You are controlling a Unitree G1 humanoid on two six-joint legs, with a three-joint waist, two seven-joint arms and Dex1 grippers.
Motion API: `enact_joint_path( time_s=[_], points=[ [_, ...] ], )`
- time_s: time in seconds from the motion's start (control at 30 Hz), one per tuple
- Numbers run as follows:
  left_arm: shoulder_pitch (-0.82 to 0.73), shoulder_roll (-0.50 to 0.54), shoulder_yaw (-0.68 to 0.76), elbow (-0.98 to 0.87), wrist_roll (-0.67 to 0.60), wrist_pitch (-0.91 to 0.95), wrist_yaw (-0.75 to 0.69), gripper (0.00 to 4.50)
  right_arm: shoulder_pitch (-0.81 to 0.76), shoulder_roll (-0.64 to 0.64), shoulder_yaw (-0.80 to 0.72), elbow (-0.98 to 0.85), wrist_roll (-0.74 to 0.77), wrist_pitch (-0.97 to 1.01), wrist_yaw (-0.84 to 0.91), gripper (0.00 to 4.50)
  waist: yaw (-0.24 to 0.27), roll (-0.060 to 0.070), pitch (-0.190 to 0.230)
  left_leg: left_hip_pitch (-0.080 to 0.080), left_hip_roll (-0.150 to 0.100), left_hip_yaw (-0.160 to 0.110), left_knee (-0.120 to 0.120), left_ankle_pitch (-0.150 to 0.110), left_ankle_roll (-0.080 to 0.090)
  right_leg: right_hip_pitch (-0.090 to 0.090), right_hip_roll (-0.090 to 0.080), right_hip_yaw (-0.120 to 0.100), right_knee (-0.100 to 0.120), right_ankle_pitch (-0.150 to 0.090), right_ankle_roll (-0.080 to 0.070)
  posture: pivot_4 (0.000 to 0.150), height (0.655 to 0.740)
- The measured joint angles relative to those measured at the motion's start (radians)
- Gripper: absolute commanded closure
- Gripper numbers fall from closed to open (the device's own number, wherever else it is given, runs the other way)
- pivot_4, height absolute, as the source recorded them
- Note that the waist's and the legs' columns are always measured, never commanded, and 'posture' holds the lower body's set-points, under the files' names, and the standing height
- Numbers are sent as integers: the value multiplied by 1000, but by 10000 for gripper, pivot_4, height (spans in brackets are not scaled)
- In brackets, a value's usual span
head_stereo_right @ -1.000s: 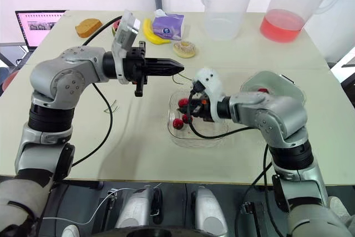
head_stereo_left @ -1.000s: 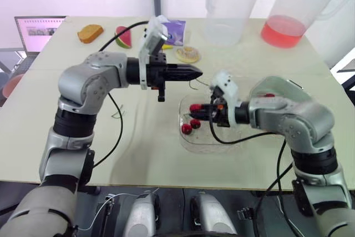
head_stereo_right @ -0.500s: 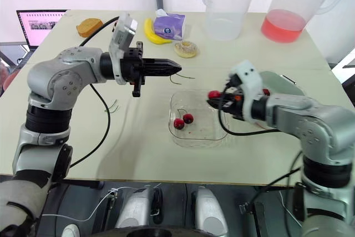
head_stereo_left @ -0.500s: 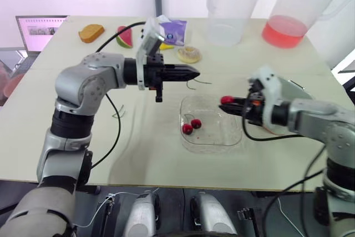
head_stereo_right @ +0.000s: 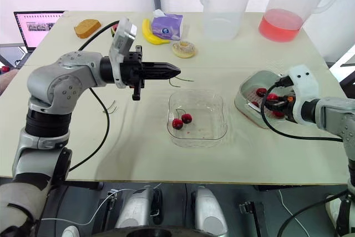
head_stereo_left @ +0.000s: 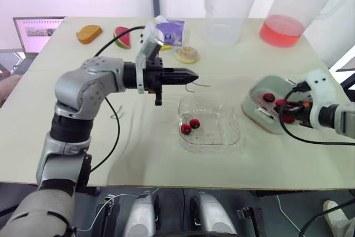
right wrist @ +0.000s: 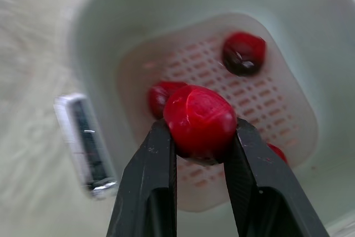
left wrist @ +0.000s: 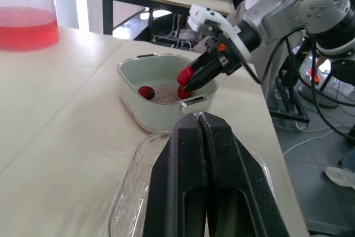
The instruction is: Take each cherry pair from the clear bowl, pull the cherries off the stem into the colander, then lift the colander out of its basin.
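Observation:
The clear bowl [head_stereo_left: 222, 137] sits mid-table with one cherry pair [head_stereo_left: 189, 126] inside. To its right stands the pale green basin [head_stereo_left: 250, 99] with the white perforated colander [right wrist: 183, 65] in it, holding a few loose cherries [right wrist: 243, 53]. My right gripper [head_stereo_left: 288, 106] hovers over the colander, shut on a single red cherry [right wrist: 199, 123]. My left gripper [head_stereo_left: 195, 74] is shut and points right, above the table just behind the bowl. A thin stem [head_stereo_left: 198, 84] shows just under its tip; I cannot tell whether it is held.
At the back stand a clear pitcher [head_stereo_left: 224, 9] and a pitcher of red liquid [head_stereo_left: 283, 29]. A donut [head_stereo_left: 187, 54], tissue pack [head_stereo_left: 169, 30], watermelon slice [head_stereo_left: 122, 36], bread [head_stereo_left: 89, 33] and laptop [head_stereo_left: 36, 31] lie from the middle to the far left. Loose stems [head_stereo_left: 117, 115] rest left of the bowl.
My right gripper has carried one cherry out of the clear bowl and rightward to above the colander. The left gripper has stayed nearly still.

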Motion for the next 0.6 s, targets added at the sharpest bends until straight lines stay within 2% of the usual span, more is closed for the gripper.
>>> enact_joint_path(
  time_s=[0.13,0.4,0.6],
  points=[
    [1,0,0,-3,0,2,1,45000,-2,2,24,44,-29,-38,3,38061,0,0,0,0,0,0,0,0,0,0,0,0,0,0,0,1500,7400],
    [1,0,0,-3,0,2,12,45000,-12,18,28,70,-54,-82,5,543,1,0,0,0,0,0,0,0,0,0,0,0,0,0,0,1500,7400],
    [1,0,0,-4,-1,5,19,45000,-50,40,-61,4,-19,-52,5,543,0,0,0,0,0,0,0,0,-1,0,0,0,0,0,0,1500,7400]
  ],
)
